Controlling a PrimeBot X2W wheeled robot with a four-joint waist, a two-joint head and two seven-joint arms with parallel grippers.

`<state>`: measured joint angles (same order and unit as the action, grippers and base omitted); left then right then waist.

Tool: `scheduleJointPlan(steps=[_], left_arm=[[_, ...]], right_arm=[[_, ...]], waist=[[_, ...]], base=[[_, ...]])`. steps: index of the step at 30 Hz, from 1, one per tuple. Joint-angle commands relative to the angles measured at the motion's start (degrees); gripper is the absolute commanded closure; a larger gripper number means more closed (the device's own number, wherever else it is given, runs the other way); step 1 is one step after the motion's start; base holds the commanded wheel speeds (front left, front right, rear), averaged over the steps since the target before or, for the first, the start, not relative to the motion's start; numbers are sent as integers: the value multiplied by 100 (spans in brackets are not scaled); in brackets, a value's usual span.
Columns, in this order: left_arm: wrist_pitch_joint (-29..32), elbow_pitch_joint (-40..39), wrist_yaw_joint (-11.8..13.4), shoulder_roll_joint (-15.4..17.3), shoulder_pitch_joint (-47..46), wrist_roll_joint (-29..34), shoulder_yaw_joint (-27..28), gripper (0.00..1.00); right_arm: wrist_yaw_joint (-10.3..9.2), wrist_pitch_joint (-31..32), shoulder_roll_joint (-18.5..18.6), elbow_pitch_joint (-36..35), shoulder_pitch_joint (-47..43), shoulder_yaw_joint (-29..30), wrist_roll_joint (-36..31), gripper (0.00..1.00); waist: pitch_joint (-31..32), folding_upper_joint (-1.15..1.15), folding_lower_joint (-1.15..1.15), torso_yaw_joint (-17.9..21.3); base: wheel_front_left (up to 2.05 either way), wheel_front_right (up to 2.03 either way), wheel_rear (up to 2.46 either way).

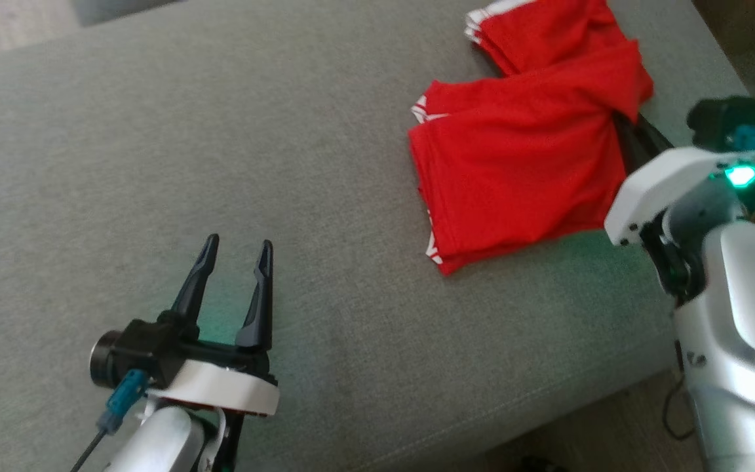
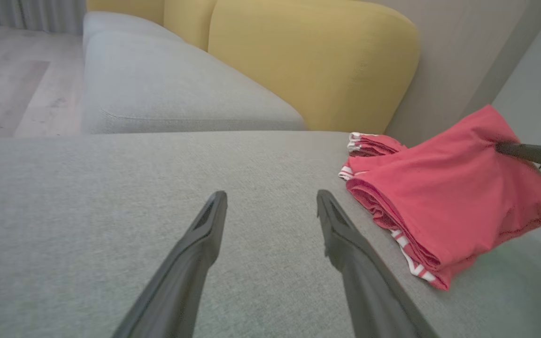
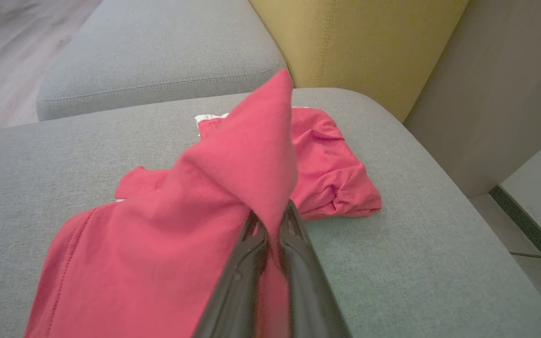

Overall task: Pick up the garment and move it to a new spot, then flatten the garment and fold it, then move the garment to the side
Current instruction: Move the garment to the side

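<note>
While right gripper (image 3: 272, 217) pinches red garment (image 1: 515, 177) fold, left gripper (image 1: 238, 244) hangs spread wide, empty.

Garment (image 1: 515, 170): plain red, white striped trim at hems, upper right of the head view.
Seat cushion (image 1: 220, 164): heathered grey.
Backrest (image 2: 313, 61): mustard yellow.
Floor (image 2: 12, 89): pale wood grain.
Left gripper (image 1: 236, 252): black fingers, white cuff, teal plug.
Right wrist light (image 1: 741, 176): green.

Left hand (image 1: 239, 241) gapes (wide), right hand (image 3: 273, 213) pinched tight
</note>
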<state>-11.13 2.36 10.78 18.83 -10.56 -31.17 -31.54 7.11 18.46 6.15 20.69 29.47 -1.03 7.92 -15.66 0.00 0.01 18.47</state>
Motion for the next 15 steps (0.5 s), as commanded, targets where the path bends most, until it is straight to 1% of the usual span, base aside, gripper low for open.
scheduleJointPlan(steps=[1,4,9,15], left_arm=[[14,-168,-11,107,-185,50,154,0],[13,-140,2,97,-189,39,150,0],[-46,-102,36,54,-119,-12,170,0],[-109,-112,83,40,5,-77,218,0]], right_arm=[[37,-83,-20,-179,310,-155,17,100],[37,-96,61,-64,530,-248,-14,100],[37,-27,260,153,966,-342,-12,100],[37,228,441,522,1573,-162,203,100]], waist=[[-170,0,-1,151],[-122,0,-1,-5],[2,0,-1,-386],[56,0,-1,-780]], base=[[0,0,0],[0,0,0],[0,0,0],[0,0,0]])
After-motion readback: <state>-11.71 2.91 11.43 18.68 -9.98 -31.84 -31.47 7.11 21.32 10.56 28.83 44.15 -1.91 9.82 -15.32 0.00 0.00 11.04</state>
